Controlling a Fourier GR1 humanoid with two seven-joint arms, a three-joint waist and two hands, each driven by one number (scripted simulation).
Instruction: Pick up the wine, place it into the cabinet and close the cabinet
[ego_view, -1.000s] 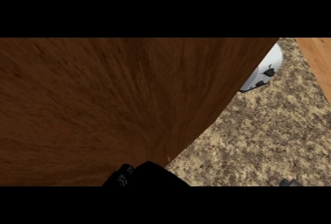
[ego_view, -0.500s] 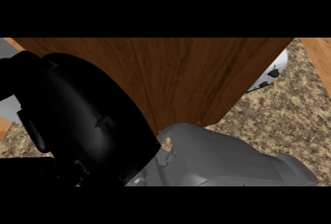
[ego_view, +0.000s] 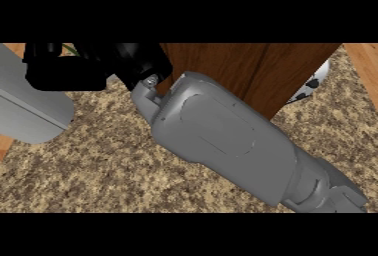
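1. Fingers of the right hand (ego_view: 88, 65): merged into one black mass at the upper left of the head view. Cannot tell whether spread, pressed together or curled round anything.
2. Just above that mass, a thin green-yellow sliver (ego_view: 70, 48) at the top edge. Possibly part of the wine, but too little showing to say. Otherwise no bottle to be seen, either on the bench or at the cabinet, so its place cannot be fixed from this view.
3. Behind the hand, the grey right forearm (ego_view: 229, 145), running in from the lower right corner and slanting up to the left, filling much of the middle.
4. Under and beyond the forearm, the brown wooden panel of the cabinet (ego_view: 251, 70), crossed by the wrist at its left edge.
5. Around all of this, the speckled bench (ego_view: 96, 170). On the left, a flat grey shape (ego_view: 29, 107), not identifiable. At the right, beside the wooden panel, a small white object (ego_view: 317, 82), half hidden.
6. Left hand not visible.
7. Step in hand, as a judgement: likely work at the cabinet, either carrying the wine in or dealing with the door. Not possible to say which.
8. Next move, as a judgement: calls for confirming where the bottle sits before swinging the door, and keeping the wrist clear of the wooden edge.
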